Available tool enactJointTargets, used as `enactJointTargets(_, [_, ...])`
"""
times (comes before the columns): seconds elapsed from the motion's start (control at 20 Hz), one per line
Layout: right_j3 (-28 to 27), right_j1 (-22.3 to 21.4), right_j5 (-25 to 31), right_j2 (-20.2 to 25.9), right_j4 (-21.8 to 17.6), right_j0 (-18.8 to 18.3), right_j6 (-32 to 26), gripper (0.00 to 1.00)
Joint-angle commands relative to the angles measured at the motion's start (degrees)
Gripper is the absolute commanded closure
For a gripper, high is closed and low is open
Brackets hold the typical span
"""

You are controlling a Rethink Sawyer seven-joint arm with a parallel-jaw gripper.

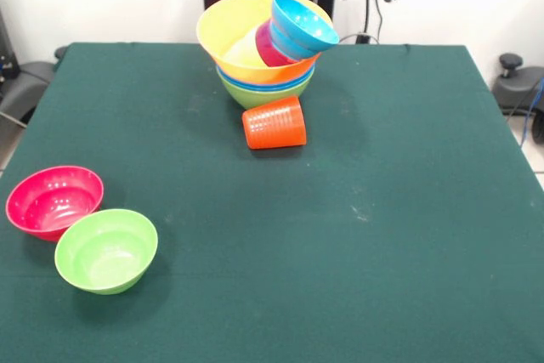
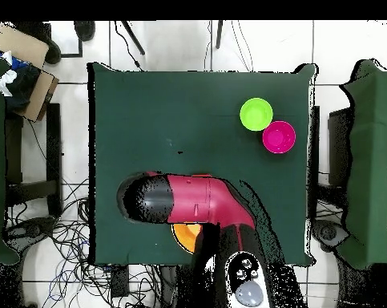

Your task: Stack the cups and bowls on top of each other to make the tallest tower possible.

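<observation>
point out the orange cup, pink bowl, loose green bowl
orange cup [image 1: 274,123], front view, its ribbed side wall
pink bowl [image 1: 53,200], front view, inside of the bowl
green bowl [image 1: 106,250], front view, inside of the bowl

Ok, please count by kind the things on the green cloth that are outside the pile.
Bowls: 2 (pink-red bowl, green bowl)
Cups: 1 (orange-red cup, lying on its side)
Total: 3

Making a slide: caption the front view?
Bowl tower behind a tipped orange cup; pink bowl and green bowl apart.
</observation>
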Motion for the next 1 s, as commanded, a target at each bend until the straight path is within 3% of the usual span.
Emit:
enactJointTargets(0.05, [4.4,0.6,3.4,2.0,0.5,-2.1,1.2,0.0])
enactJointTargets(0.4, [-4.9,9.4,3.4,4.8,-2.2,-5.4,-3.2,0.0])
enactJointTargets(1.0, [-6.6,11.1,2.4,6.7,-3.2,-7.4,-4.4,0.0])
